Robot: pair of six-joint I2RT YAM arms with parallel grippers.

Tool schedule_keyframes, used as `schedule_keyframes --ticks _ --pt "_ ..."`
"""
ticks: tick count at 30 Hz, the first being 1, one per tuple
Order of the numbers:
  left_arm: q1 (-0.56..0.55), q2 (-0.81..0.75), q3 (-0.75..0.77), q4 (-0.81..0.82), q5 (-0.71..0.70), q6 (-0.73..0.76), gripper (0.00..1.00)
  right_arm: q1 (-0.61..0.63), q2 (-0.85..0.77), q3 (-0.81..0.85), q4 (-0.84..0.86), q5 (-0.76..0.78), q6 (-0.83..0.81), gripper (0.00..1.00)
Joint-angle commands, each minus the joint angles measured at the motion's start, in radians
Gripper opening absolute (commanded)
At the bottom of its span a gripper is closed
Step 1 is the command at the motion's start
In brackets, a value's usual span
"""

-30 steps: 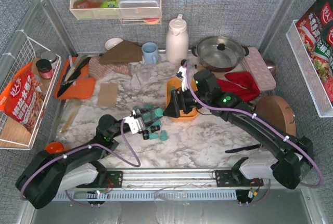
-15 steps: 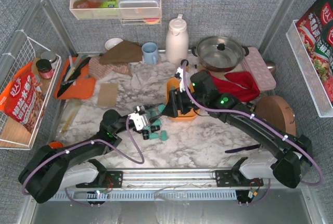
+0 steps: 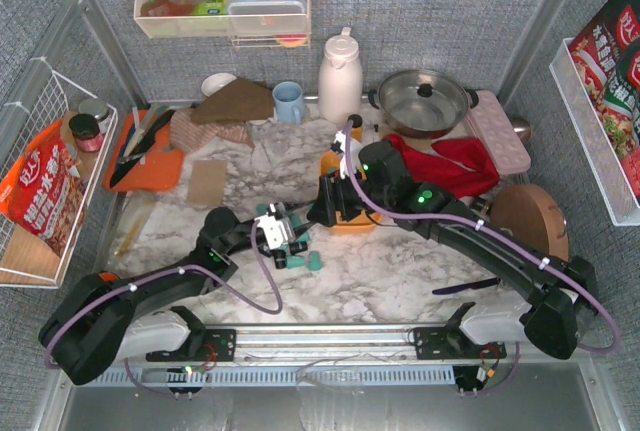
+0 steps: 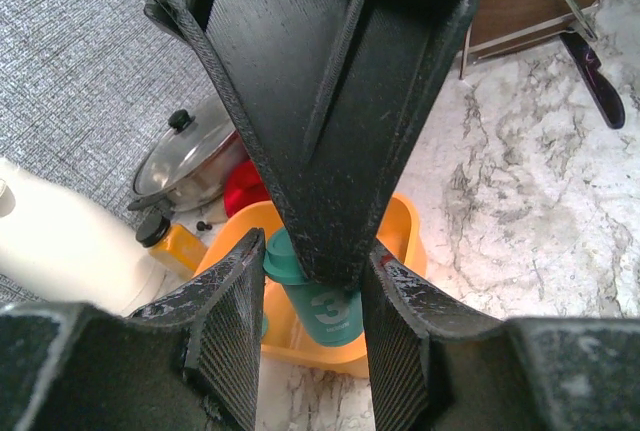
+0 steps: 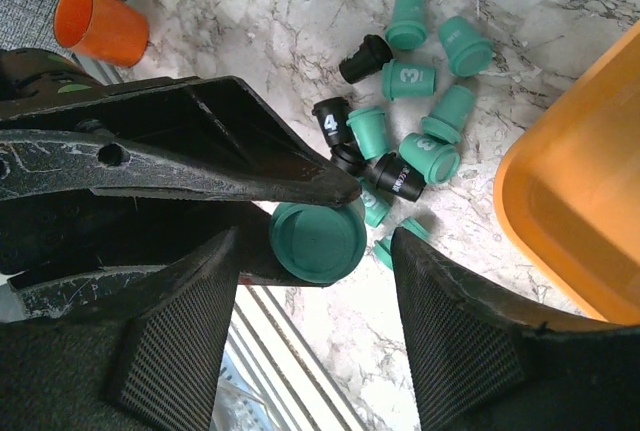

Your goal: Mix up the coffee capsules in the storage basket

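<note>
The left pincer (image 3: 287, 232) holds one green pod (image 4: 328, 311) tight between its two fingers. The pod has a white 3 on its side. It is up off the table, just left of the orange basket (image 5: 570, 181).

The right pincer (image 3: 327, 203) is right up against the left one. Its fingers (image 5: 180, 341) stand wide, one on each side of the same pod, with a small gap on both sides. One of its fingers sits over the top of the pod.

The basket is on the table (image 3: 400, 271), under the right arm. I cannot tell if any pods are inside it.

A bunch of other pods (image 5: 415, 81) lie on the table near the basket, outside it. Most are green and a few are black. They lie close together on their sides. An orange cup (image 5: 100, 23) stands well apart from them.
</note>
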Motion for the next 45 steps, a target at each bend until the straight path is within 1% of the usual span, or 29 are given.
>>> schedule_keyframes --ticks 1,3,8,12,14,17,20,23,25,28,31,34,36,37,39,41,42,43,45 --pt "-0.003 0.007 0.015 0.009 -0.018 0.015 0.36 0.011 0.001 -0.01 0.033 0.037 0.021 0.65" --pt "-0.004 0.012 0.018 0.008 -0.02 0.016 0.36 0.014 0.003 -0.014 0.035 0.041 0.023 0.63" --pt "-0.008 0.02 0.025 0.008 -0.014 0.015 0.36 0.018 0.003 -0.02 0.044 0.061 0.024 0.54" --pt "-0.01 0.022 0.024 0.008 -0.01 0.014 0.37 0.017 0.006 -0.021 0.052 0.066 0.03 0.49" --pt "-0.012 0.022 0.023 0.007 -0.011 0.014 0.39 0.017 0.005 -0.021 0.051 0.072 0.032 0.44" --pt "-0.012 0.02 0.019 0.006 -0.016 0.008 0.56 0.017 -0.002 -0.025 0.047 0.089 0.032 0.39" --pt "-0.012 0.016 0.018 -0.004 -0.021 0.003 0.79 0.017 -0.011 -0.029 0.047 0.101 0.032 0.35" --pt "-0.013 0.012 0.017 -0.014 -0.026 0.001 0.98 0.017 -0.017 -0.029 0.046 0.113 0.034 0.32" --pt "-0.012 0.008 0.014 -0.016 -0.033 -0.001 0.99 0.017 -0.018 -0.03 0.042 0.124 0.032 0.3" --pt "-0.012 -0.014 0.006 -0.03 -0.056 -0.003 0.99 0.017 -0.022 -0.026 0.021 0.158 0.019 0.3" --pt "-0.013 -0.064 -0.029 -0.038 -0.123 -0.026 0.99 0.011 -0.021 -0.013 -0.023 0.245 -0.032 0.3" --pt "-0.012 -0.143 -0.079 -0.04 -0.256 -0.127 0.99 -0.011 0.011 0.017 -0.086 0.353 -0.115 0.3" --pt "-0.012 -0.211 -0.101 -0.061 -0.377 -0.234 0.99 -0.038 0.048 0.04 -0.106 0.391 -0.161 0.3" --pt "-0.012 -0.25 -0.101 -0.101 -0.444 -0.29 0.99 -0.056 0.069 0.052 -0.108 0.396 -0.174 0.3" --pt "-0.013 -0.334 -0.067 -0.257 -0.606 -0.417 0.99 -0.091 0.115 0.072 -0.093 0.396 -0.193 0.3" --pt "-0.012 -0.419 0.002 -0.477 -0.76 -0.529 0.99 -0.126 0.174 0.098 -0.078 0.386 -0.203 0.3" --pt "-0.013 -0.444 0.042 -0.634 -0.832 -0.586 0.99 -0.144 0.206 0.12 -0.069 0.374 -0.206 0.3" --pt "-0.013 -0.467 0.08 -0.742 -0.901 -0.647 0.99 -0.161 0.237 0.136 -0.059 0.36 -0.21 0.3" --pt "-0.012 -0.498 0.149 -0.915 -0.995 -0.728 0.99 -0.194 0.3 0.172 -0.04 0.34 -0.209 0.3"
